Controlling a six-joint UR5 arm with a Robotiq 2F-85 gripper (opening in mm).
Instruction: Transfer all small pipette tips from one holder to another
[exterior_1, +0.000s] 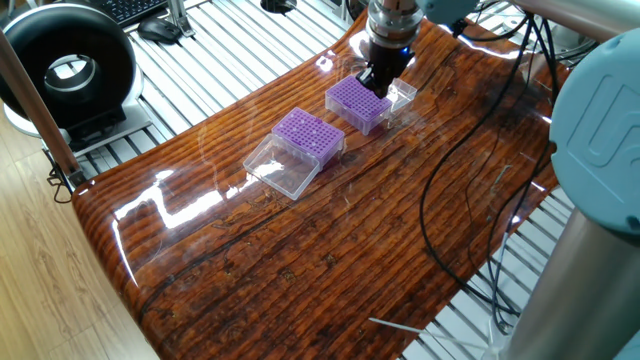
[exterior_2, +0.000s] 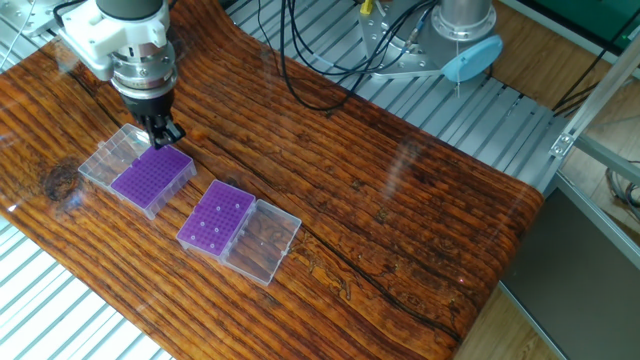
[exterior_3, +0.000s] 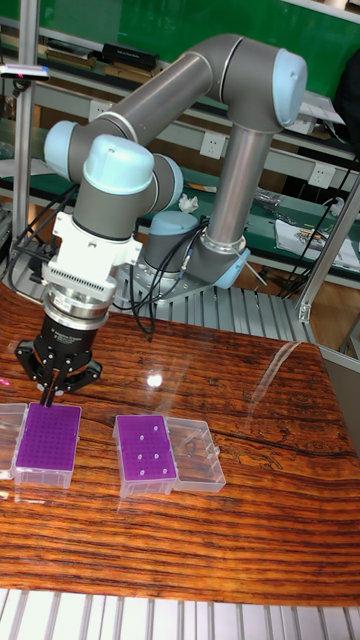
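Note:
Two purple boxes lie on the wooden table, each with its clear lid folded open. The far purple holder (exterior_1: 358, 102) (exterior_2: 152, 177) (exterior_3: 47, 440) carries a dense grid of empty holes. On the nearer purple holder (exterior_1: 309, 135) (exterior_2: 218, 215) (exterior_3: 145, 452) only several pale tips dot the top. My gripper (exterior_1: 375, 78) (exterior_2: 161, 136) (exterior_3: 54, 388) hangs just over the far holder's rear edge. Its dark fingers are pressed together, and they point down towards the grid.
The clear lids (exterior_1: 280, 168) (exterior_2: 110, 157) lie flat beside the boxes. Black cables (exterior_1: 440, 200) trail across the right of the table. A black ring-shaped device (exterior_1: 68, 70) stands off the table at the left. The arm's base (exterior_2: 465, 30) stands beyond the far edge.

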